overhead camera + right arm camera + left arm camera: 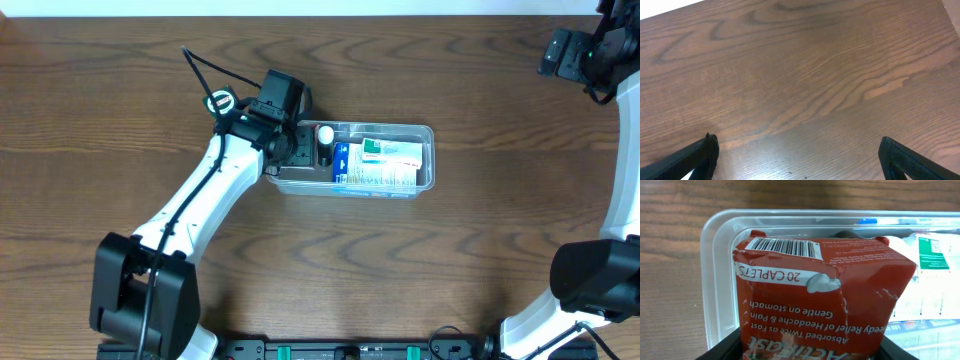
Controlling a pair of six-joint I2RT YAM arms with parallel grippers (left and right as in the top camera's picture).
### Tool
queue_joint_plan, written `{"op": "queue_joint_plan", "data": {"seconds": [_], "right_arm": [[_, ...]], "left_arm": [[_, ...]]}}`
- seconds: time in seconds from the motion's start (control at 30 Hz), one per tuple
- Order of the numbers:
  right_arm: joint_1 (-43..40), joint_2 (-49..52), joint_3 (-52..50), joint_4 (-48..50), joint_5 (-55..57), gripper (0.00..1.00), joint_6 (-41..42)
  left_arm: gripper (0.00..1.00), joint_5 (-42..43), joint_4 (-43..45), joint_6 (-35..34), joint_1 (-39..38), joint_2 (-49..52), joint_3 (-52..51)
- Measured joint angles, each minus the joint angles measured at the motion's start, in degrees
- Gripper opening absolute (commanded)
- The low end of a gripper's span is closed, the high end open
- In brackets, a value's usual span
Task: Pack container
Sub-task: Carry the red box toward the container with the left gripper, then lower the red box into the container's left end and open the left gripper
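1. Left gripper [297, 148]: its black fingers [722, 349] were pressed in on a crumpled red carton [822, 297] with a glossy, creased face, red lettering on a white band reading "20 CAPLETS" and a barcode. The carton filled the space between the fingers and stuck out ahead of them.
2. Container [425, 160]: a clear, transparent plastic rectangular tub with rounded corners and a raised rim lay directly beneath the left gripper. Its near end was under the fingers and its length ran away from them. In the left wrist view its smooth rim [710, 255] framed the carton's far end. Whether the carton touched the tub floor could not be told.
3. Contents ahead of the left gripper: flat packets [380, 160] printed in blue, green and white lay in the far half of the tub. A small round white cap [325, 132] sat just beyond the fingers, near the tub's far wall.
4. Right gripper [799, 150]: its dark fingers stood spread wide with nothing between them, only bare wood below. It was well apart from the container, off towards the table's far corner in the overhead view.
5. Surface: a dark brown table [450, 260] with a bold, wavy wood grain and a matt finish. A pale strip ran along its far edge.
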Motion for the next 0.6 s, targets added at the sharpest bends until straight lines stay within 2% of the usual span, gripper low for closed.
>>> {"op": "queue_joint_plan", "data": {"seconds": [0.6], "right_arm": [[0.00,0.00,0.00,0.00,0.00,0.99,0.00]], "left_arm": [[0.58,-1.29,-1.44,-2.80,0.00,1.18,0.00]]}}
